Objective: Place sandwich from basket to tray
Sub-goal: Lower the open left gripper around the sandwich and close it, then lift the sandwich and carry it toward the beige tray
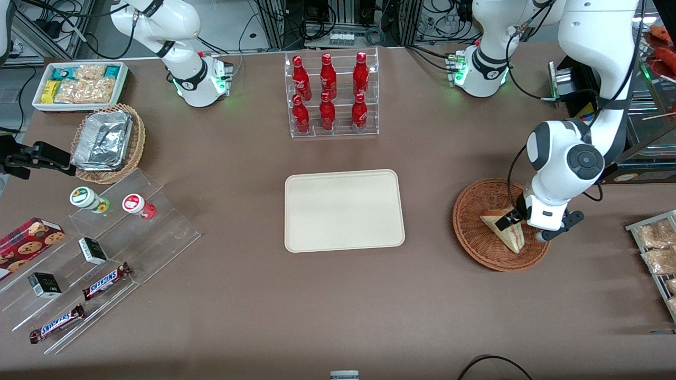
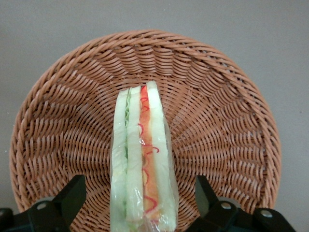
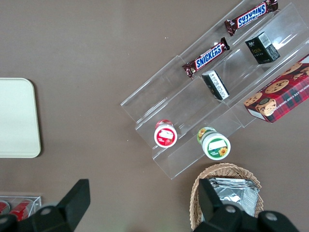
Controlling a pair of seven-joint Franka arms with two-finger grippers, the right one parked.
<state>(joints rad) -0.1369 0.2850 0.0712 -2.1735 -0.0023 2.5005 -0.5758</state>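
Sandwich (image 2: 142, 159) sits in the reddish-brown wicker basket (image 1: 475, 208), a clear-wrapped wedge standing on edge with its red and green filling showing along the cut side; my left gripper (image 1: 511, 220) is still above the basket with its fingers (image 2: 72, 193) spread apart, one on each side of the bread and not yet touching it, so I judge the step in hand to be lowering the open gripper to the sandwich; to do it well I would keep the wedge centred between the fingers, close gently enough that the soft bread is not crushed, make sure the wrap does not slip, then lift straight up to clear the basket rim before carrying it across to the cream tray (image 1: 343, 211), which lies well apart from the basket, toward the parked arm's end; farther from the front camera than the tray stands a clear rack of red Coca-Cola bottles (image 1: 330, 92); toward the parked arm's end, two bars on an acrylic stand read SNICKERS (image 1: 105, 281), beside a red box of chocolate-chip cookies (image 1: 29, 240); other labels there I cannot read.
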